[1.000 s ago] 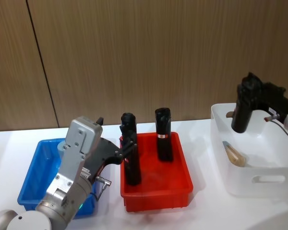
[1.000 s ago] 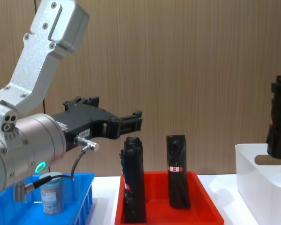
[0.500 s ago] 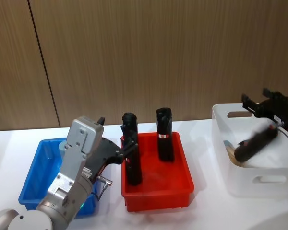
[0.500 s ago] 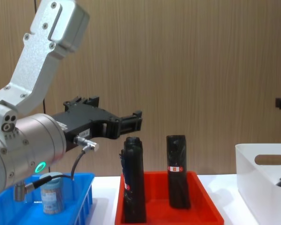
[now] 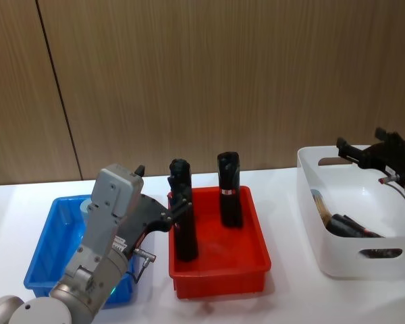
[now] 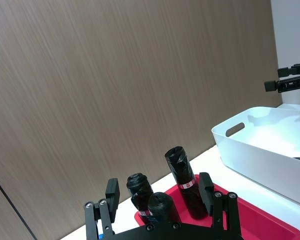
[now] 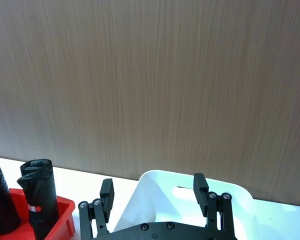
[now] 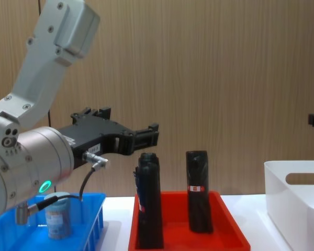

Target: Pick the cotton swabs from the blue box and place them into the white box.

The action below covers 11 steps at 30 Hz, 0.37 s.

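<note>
The white box point(image 5: 398, 266), glossy with an oval handle cutout, sits at the table's right, a black pack point(image 5: 351, 226) lying inside; the right gripper point(image 5: 372, 151) hovers above its far rim, fingers spread and empty. The left gripper point(image 8: 146, 136) hangs released to the right of the low blue box point(image 5: 44, 253). The chest view reveals one cotton swabs point(image 8: 58, 215) jar, pale-lidded, standing in that blue box

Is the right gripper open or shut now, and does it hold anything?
Open and empty: the right gripper hangs over the white box with its fingers spread, nothing between them.
</note>
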Available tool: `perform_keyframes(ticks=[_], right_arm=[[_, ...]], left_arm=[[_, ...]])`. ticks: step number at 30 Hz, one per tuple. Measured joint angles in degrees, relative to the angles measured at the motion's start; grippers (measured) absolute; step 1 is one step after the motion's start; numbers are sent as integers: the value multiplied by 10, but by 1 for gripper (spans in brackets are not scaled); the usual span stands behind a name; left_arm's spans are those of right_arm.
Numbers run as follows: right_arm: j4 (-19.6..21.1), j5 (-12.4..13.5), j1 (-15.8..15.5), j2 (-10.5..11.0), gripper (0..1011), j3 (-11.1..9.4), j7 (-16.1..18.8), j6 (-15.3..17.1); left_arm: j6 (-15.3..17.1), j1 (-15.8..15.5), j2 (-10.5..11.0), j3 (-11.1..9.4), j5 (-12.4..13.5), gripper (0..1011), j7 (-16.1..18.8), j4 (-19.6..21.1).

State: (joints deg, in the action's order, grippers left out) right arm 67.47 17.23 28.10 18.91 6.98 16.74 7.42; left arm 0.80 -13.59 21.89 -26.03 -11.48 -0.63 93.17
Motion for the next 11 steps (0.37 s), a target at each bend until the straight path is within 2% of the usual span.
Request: perform_keyframes(ticks=[11], right_arm=[[-4, 1, 0, 0, 1002, -1, 0, -2]], left_arm=[[0, 0, 0, 0, 0, 1004, 0, 0]])
